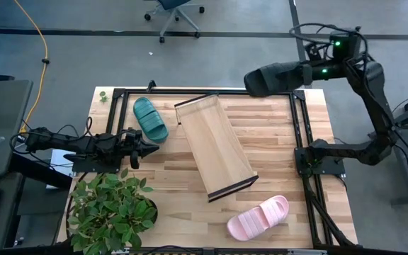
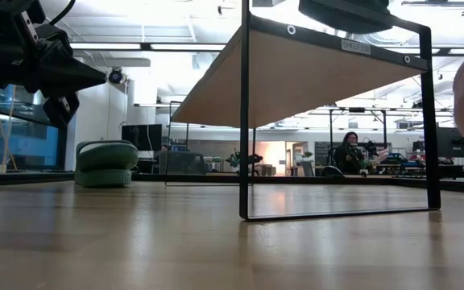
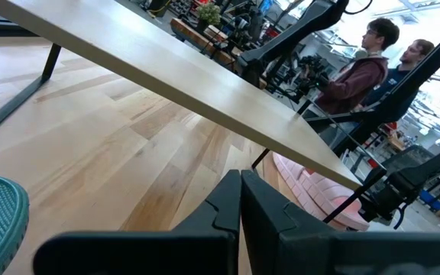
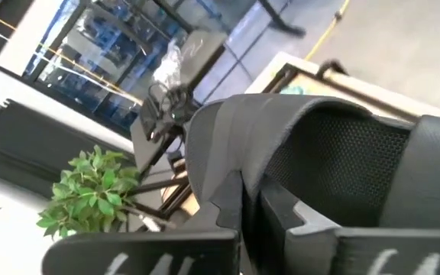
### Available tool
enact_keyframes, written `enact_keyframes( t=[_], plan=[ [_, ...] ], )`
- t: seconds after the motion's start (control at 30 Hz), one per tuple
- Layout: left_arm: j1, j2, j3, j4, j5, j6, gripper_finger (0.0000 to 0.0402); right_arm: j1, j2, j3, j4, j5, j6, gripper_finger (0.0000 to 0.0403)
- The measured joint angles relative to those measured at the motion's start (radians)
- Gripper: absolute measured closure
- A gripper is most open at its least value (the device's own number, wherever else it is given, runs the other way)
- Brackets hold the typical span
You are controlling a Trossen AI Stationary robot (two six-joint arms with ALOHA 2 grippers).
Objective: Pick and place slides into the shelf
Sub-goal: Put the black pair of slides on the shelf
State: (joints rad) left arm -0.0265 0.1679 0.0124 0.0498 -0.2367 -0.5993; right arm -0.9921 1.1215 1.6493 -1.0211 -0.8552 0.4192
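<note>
My right pincer (image 1: 292, 74) grips the black ribbed slide (image 1: 278, 76); the long light-wood shelf (image 1: 215, 144) lies below-left, angled diagonally.

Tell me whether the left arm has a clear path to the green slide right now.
Probably yes. The left gripper is shut and empty, hovering close beside the green slide, with only bare tabletop between them. The shelf stands off to the side and the plant sits beside the arm, so neither blocks it.

A dark green slide (image 1: 151, 119) is showing ribbing; a pale pink slide (image 1: 258, 217) is lying near the tabletop's (image 1: 282, 142) front edge; a black slide (image 1: 278, 78) is showing mesh lining; the shelf (image 1: 214, 145) is showing light wood with black rails.
</note>
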Motion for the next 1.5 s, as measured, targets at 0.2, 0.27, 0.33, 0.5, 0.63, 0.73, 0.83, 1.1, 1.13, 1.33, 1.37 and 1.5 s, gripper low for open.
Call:
enact_keyframes(
  t=[0.2, 0.27, 0.33, 0.5, 0.63, 0.73, 0.83, 1.1, 1.13, 1.33, 1.37, 1.5],
  plan=[
    [0.000, 0.000, 0.000, 0.000, 0.000, 0.000, 0.0401, 0.099, 0.001, -0.029, 0.001, 0.078, 0.084, 0.0403],
    [0.000, 0.000, 0.000, 0.000, 0.000, 0.000, 0.0401, 0.132, 0.001, -0.029, 0.007, 0.107, 0.114, 0.0403],
    [0.000, 0.000, 0.000, 0.000, 0.000, 0.000, 0.0401, 0.163, 0.002, -0.029, 0.017, 0.136, 0.140, 0.0403],
    [0.000, 0.000, 0.000, 0.000, 0.000, 0.001, 0.0401, 0.243, 0.020, -0.029, 0.047, 0.195, 0.195, 0.0403],
    [0.000, 0.000, 0.000, 0.000, 0.000, 0.001, 0.0401, 0.316, 0.056, -0.029, 0.068, 0.206, 0.213, 0.0403],
    [0.000, 0.000, 0.000, 0.000, 0.000, 0.002, 0.0401, 0.374, 0.099, -0.029, 0.069, 0.223, 0.212, 0.0403],
    [0.000, 0.000, 0.000, 0.000, 0.015, 0.002, 0.0401, 0.431, 0.138, -0.029, 0.098, 0.255, 0.212, 0.0403],
    [0.000, 0.000, 0.000, 0.000, 0.045, 0.001, 0.0401, 0.552, 0.216, -0.029, 0.169, 0.301, 0.255, 0.0403],
    [0.000, 0.000, 0.000, 0.000, 0.045, 0.003, 0.0401, 0.563, 0.223, -0.029, 0.174, 0.305, 0.258, 0.0403],
    [0.000, 0.000, 0.000, 0.000, 0.045, 0.017, 0.0401, 0.625, 0.260, -0.029, 0.245, 0.332, 0.307, 0.0403],
    [0.000, 0.000, 0.000, 0.000, 0.045, 0.017, 0.0401, 0.634, 0.265, -0.029, 0.265, 0.333, 0.319, 0.0403],
    [0.000, 0.000, 0.000, 0.000, 0.057, 0.018, 0.0401, 0.666, 0.287, -0.029, 0.302, 0.356, 0.349, 0.0403]
  ],
)
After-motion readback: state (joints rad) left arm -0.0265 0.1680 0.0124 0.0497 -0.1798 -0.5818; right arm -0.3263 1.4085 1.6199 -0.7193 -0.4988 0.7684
